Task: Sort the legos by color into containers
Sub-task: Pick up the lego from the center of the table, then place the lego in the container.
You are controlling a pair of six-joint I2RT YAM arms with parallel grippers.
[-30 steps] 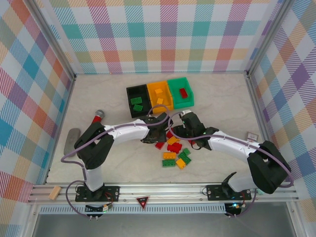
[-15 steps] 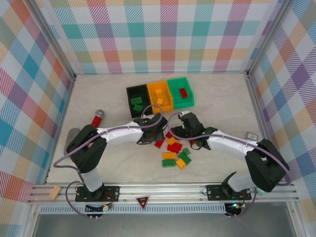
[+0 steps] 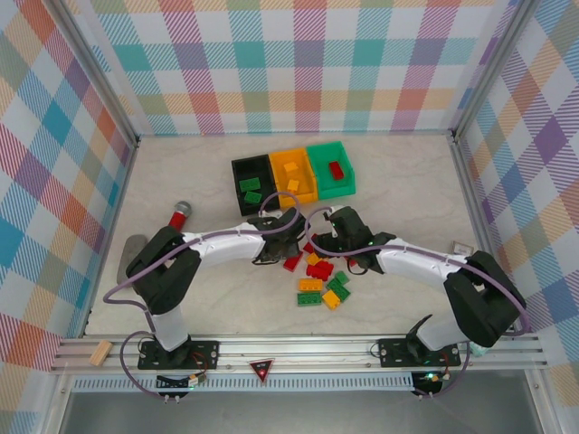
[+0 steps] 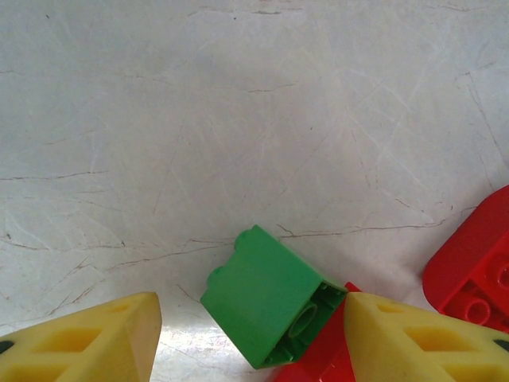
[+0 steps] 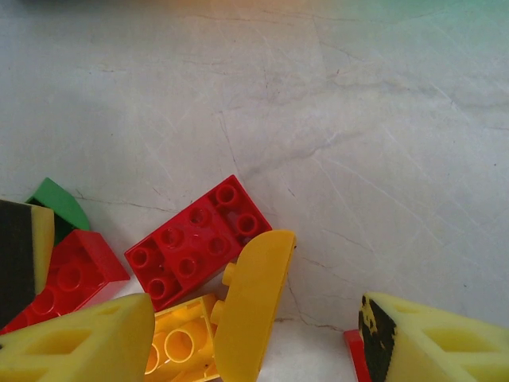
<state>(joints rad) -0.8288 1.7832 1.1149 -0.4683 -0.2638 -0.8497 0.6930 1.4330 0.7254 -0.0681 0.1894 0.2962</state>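
Left wrist view: my left gripper has its fingers spread. A tilted green brick lies between them on the tabletop, close against one tip but not pinched. My right gripper is spread too, over a curved yellow piece and an orange brick, beside a red brick. Loose legos lie mid-tabletop. The black bin, orange-yellow bin and green bin sit joined nearer the far edge.

The left arm bends at its elbow and runs its forearm toward 3 o'clock; the right arm folds likewise and reaches toward 10 o'clock; their wrists nearly meet; the left gripper and right gripper point down, jaws parted, yellow fingers well apart.
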